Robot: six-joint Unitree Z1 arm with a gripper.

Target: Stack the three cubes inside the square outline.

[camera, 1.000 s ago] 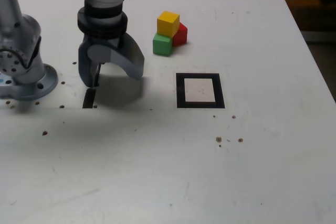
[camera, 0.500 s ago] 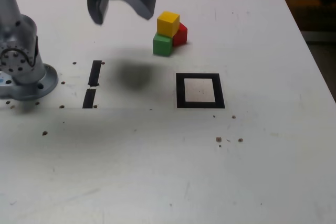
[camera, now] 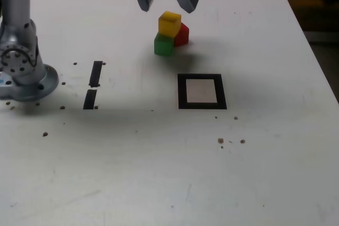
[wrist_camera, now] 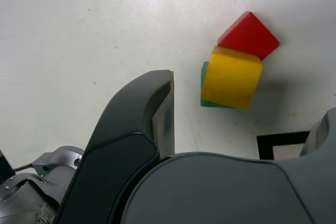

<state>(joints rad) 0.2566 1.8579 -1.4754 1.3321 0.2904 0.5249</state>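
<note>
The three cubes sit in a tight pile outside the square outline. The yellow cube (camera: 169, 23) rests on top of the green cube (camera: 163, 45) and leans by the red cube (camera: 181, 34). My gripper (camera: 167, 8) hangs open just above and behind the yellow cube, holding nothing. The square outline (camera: 181, 91) lies on the table nearer the camera, to the pile's right in the exterior view, with nothing inside it. In the wrist view the yellow cube (wrist_camera: 232, 77) covers most of the green cube (wrist_camera: 204, 80), the red cube (wrist_camera: 248, 35) lies beyond, and one dark finger (wrist_camera: 157, 114) stands beside them.
The arm's grey base (camera: 21, 72) stands at the exterior view's left. Two short black strips (camera: 96, 73) (camera: 90, 99) lie beside it. Small brown crumbs (camera: 221, 141) dot the white table. The table's right edge (camera: 318, 62) runs far from the pile.
My gripper has lifted off the table by the black strips and swung to the exterior view's right, ending above the cube pile. Its jaws stay wide. The cubes have not moved.
</note>
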